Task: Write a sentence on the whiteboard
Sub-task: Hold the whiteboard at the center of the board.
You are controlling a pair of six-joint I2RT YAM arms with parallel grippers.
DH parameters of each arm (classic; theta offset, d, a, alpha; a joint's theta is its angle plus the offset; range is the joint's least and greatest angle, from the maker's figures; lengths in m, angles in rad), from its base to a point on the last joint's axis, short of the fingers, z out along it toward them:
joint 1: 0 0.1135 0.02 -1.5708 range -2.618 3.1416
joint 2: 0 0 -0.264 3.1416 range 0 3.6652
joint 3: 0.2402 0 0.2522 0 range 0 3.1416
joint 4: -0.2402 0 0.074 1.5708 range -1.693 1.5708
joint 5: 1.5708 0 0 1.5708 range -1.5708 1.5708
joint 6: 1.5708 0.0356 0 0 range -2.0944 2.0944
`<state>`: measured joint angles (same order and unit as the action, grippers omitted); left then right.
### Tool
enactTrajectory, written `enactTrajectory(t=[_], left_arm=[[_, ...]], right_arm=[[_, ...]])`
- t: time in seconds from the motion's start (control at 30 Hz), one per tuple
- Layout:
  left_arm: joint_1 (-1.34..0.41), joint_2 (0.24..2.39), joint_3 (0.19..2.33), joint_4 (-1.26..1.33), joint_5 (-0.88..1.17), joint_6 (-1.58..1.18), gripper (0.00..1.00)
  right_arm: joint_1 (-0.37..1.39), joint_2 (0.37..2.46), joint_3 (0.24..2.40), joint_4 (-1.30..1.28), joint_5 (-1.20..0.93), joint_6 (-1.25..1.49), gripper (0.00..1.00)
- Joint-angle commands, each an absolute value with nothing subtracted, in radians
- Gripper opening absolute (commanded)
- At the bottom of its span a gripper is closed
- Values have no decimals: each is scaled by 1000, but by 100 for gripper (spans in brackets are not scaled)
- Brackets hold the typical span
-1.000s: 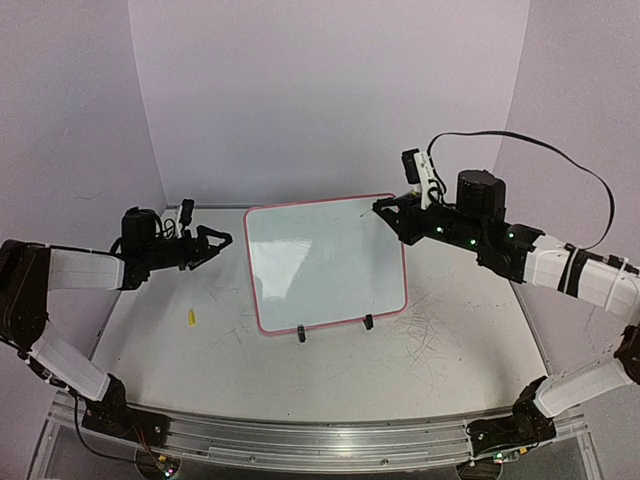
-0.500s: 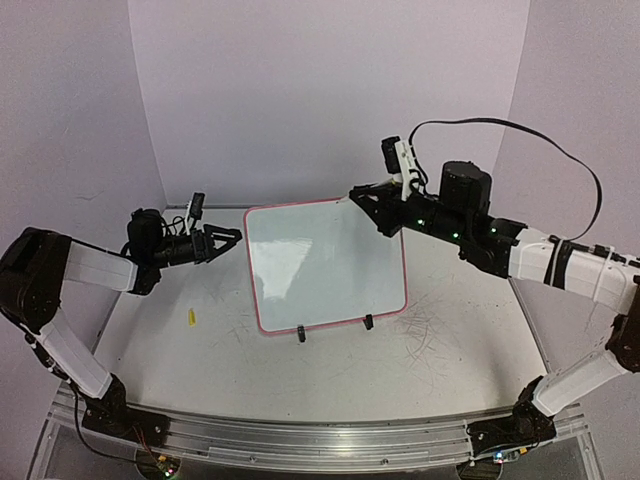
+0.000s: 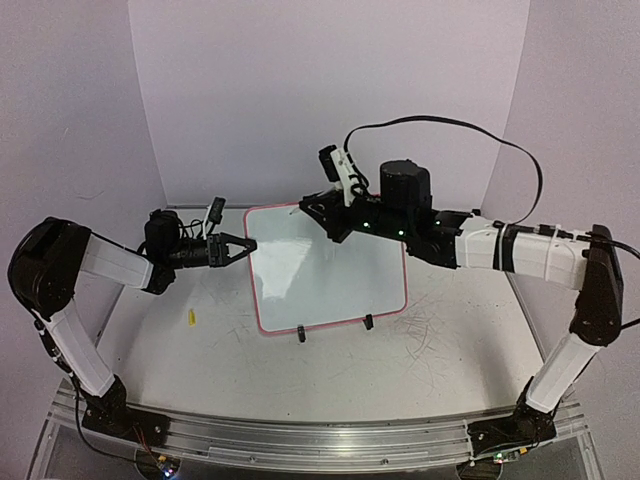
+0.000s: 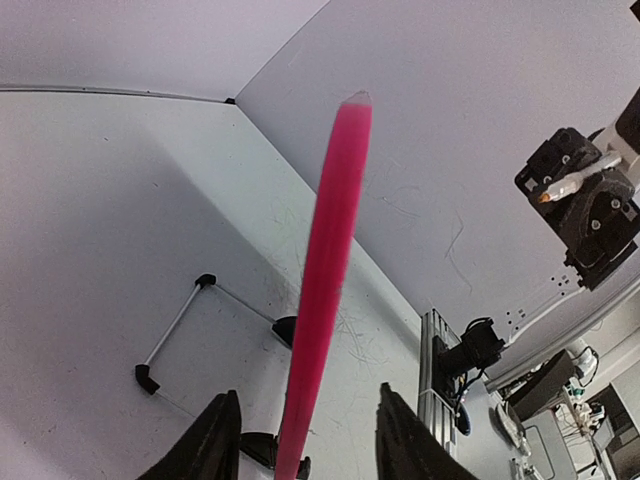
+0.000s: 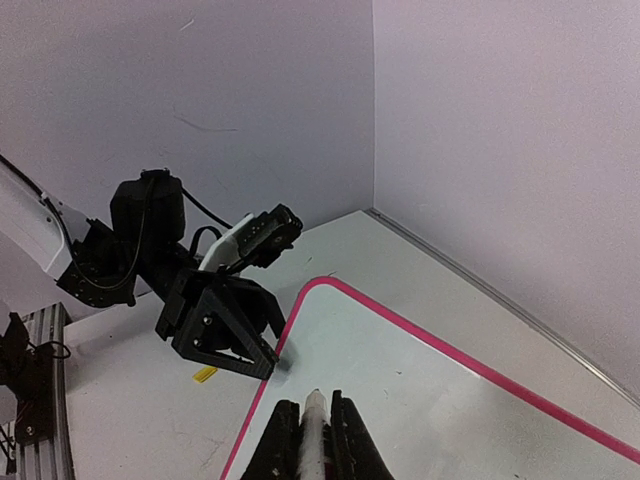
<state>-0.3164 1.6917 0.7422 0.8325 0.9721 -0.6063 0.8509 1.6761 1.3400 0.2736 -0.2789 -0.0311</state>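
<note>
The whiteboard [image 3: 325,265] stands tilted on the table, white with a thin pink frame. No sentence is in view on its face. My left gripper [image 3: 245,246] is at the board's left edge. In the left wrist view its open jaws [image 4: 308,392] straddle the pink edge [image 4: 335,220] with a gap on each side. My right gripper [image 3: 310,209] hovers over the board's upper left part, shut on a white marker [image 5: 314,425]. The marker's tip points at the board [image 5: 420,400], just right of the left gripper [image 5: 270,365].
Two black clip feet [image 3: 301,334] [image 3: 368,322] hold the board's lower edge. A small yellow piece [image 3: 190,317] lies on the table left of the board. Grey scratch marks [image 3: 420,335] cover the tabletop. Walls close in the back and sides; a metal rail [image 3: 300,440] runs along the near edge.
The left gripper has moved right to the board's left edge and its jaws have narrowed. The right arm has swung left across the board's top with the marker.
</note>
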Motion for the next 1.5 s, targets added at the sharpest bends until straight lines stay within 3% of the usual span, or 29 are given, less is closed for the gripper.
enactTrajectory(t=[0.0,0.27,0.93,1.47], left_arm=[[-320,1705,770,897,996,-582,36],[-320,1726,772,904,1010,-551,20],[-320,1708,726,910,999,-424,1],[-324,1670,700,912,973,-365,0]], right_arm=[[871,1763,1444,299,-305,-29,0],[914,1881,1554,296,-292,-32,0],[933,1973,1633,303,-185,-8,0],[935,1995,1646,301,-190,-16,0]])
